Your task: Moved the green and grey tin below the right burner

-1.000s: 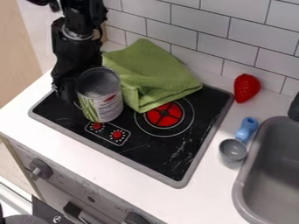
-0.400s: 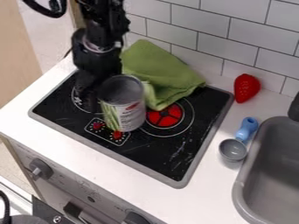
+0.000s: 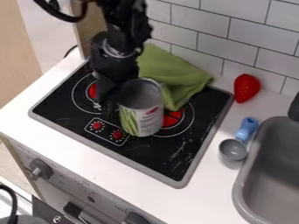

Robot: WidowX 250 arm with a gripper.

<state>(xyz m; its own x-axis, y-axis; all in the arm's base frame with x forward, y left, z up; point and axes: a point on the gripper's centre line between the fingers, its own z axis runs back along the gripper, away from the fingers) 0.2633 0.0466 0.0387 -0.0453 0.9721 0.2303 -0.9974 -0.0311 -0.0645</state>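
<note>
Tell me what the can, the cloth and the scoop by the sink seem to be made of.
Can: probably metal, dull grey inside, with a printed label outside.
Cloth: soft matte fabric, likely cotton, judging by its loose folds.
Scoop: perhaps plastic, grey bowl and smooth blue handle.

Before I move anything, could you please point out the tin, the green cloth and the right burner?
Tin (image 3: pixel 142 119): camera view, on its labelled side.
Green cloth (image 3: pixel 166 69): camera view, on its upper part.
Right burner (image 3: pixel 174 118): camera view, on its visible red part.
</note>
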